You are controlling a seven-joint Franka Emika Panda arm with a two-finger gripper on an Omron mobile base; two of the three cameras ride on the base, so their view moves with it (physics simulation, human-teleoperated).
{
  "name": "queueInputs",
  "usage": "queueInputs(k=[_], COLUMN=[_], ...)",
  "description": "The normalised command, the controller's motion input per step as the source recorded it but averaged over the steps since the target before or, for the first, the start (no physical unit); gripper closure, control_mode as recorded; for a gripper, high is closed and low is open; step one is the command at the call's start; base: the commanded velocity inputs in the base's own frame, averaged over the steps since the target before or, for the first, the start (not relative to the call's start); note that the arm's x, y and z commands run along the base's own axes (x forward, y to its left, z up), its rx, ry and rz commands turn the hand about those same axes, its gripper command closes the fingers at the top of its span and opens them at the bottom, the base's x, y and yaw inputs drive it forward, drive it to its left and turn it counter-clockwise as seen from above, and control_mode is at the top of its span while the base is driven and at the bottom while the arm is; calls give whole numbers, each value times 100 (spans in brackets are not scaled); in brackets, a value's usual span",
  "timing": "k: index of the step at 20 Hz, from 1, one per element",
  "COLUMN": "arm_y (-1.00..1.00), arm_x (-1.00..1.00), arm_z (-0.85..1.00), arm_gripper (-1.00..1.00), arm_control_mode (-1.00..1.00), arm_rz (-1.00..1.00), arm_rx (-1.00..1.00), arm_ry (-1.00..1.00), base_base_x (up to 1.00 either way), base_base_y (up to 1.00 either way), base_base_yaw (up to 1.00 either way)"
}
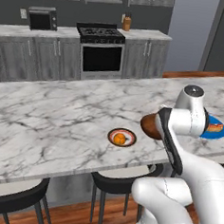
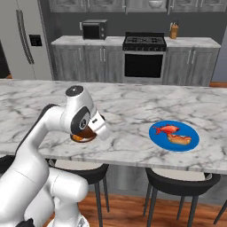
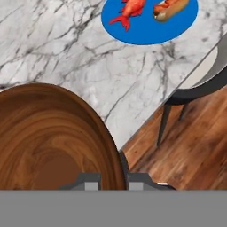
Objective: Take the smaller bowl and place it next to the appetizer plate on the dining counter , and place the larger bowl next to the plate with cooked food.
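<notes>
One smaller bowl [image 3: 53, 137] at lower left of hand view, rim pinched in closed gripper [image 3: 113, 179], plate with cooked food [image 3: 146, 26] at top, appetizer plate [image 1: 122, 137] out of frame on dining counter [image 1: 51, 123].

Glossy brown wooden bowl [image 3: 48, 137]; polished grey-veined marble counter [image 1: 61, 114]; smooth bright blue plate [image 3: 146, 24]; warm wood-plank floor [image 3: 195, 142].
</notes>
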Motion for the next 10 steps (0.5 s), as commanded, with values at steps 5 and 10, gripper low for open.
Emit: queueInputs(k=[5, 10], arm_y=[-12, -9], arm_x=[36, 30], arm_z=[-42, -34], arm_gripper=[100, 100], arm_control_mode=[-100, -100], arm_rz=[0, 0], arm_rx=[0, 0], arm_ry=[-2, -4], base_base_x=[0, 0], base_base_y=[0, 0], base_base_yaw=[0, 0])
